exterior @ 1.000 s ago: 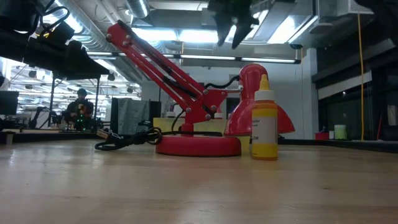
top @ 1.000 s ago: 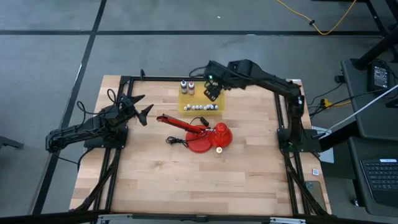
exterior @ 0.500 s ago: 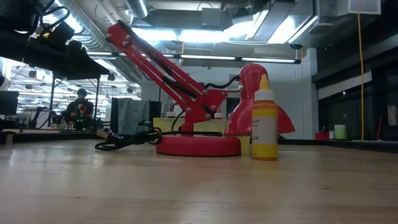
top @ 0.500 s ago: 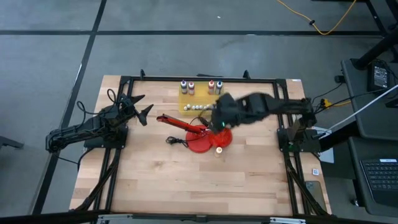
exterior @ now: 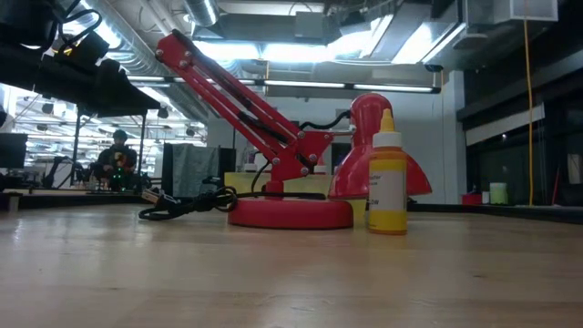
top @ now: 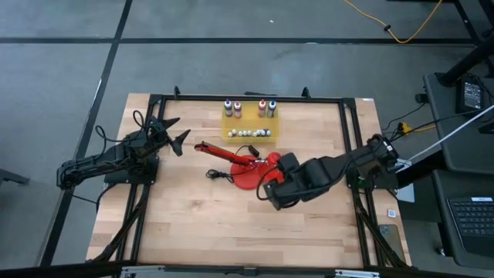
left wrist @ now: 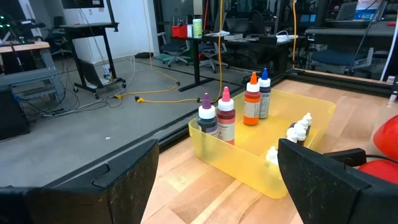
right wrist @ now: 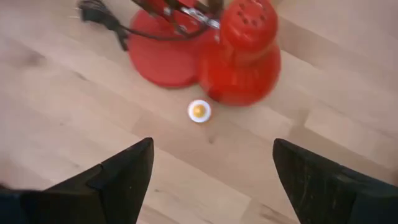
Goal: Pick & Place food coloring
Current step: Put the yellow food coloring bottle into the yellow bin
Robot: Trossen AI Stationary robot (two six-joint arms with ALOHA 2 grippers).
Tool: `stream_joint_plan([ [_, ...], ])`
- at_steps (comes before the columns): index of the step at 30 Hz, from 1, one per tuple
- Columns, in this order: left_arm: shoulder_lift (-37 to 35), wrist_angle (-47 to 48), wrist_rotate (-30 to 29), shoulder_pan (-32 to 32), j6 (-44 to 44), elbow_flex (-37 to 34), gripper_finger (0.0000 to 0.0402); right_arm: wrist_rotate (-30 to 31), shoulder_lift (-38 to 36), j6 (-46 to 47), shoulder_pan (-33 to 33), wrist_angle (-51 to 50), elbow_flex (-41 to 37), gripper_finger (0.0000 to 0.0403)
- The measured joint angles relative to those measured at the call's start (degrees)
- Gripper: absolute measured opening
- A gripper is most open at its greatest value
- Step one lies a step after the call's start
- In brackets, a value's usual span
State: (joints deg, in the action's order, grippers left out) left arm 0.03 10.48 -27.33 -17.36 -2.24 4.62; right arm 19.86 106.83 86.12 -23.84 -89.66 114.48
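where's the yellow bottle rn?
The yellow bottle stands upright on the table, outside the yellow tray, just in front of the red lamp, below the right gripper.

A pale wooden counter (top: 201, 224) carries a yellow tray (top: 248, 140) near its far edge, a red desk lamp (top: 241, 164) with a black cord (top: 218, 176) at its middle, and a yellow dropper bottle (exterior: 387, 182) standing upright just beside the lamp's base.

Grey concrete floor (top: 231, 69) marked with dark tape lines surrounds the light wooden slatted table (top: 201, 224); a yellow cable (top: 401, 31) lies on it; overhead fluorescent strip lights (exterior: 273, 50) illuminate exposed ceiling ductwork; black desks (left wrist: 81, 37) stand beyond.
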Motion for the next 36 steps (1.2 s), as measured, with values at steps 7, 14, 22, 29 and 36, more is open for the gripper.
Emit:
stream_joint_plan([
  [7,0.0,0.0,0.0,-0.01,0.0,-0.02,0.0319,-0.74,0.01,7.62,-0.2,3.82,-5.7,0.0328],
  [14,0.0,0.0,0.0,0.01,0.0,-0.02,0.0319,-3.24,4.07,11.15,1.0,7.4,-6.69,0.0328],
  [22,0.01,0.0,0.0,0.0,0.0,-0.01,0.0319,-5.23,8.3,11.22,3.74,10.0,-6.67,0.0328],
  [29,0.0,0.0,0.0,0.0,0.0,-0.02,0.0319,-6.6,11.77,11.22,5.22,10.88,-6.65,0.0328],
  [36,0.01,0.0,0.0,0.0,0.0,-0.02,0.0319,-7.52,14.82,11.11,6.11,11.81,-6.65,0.0328],
])
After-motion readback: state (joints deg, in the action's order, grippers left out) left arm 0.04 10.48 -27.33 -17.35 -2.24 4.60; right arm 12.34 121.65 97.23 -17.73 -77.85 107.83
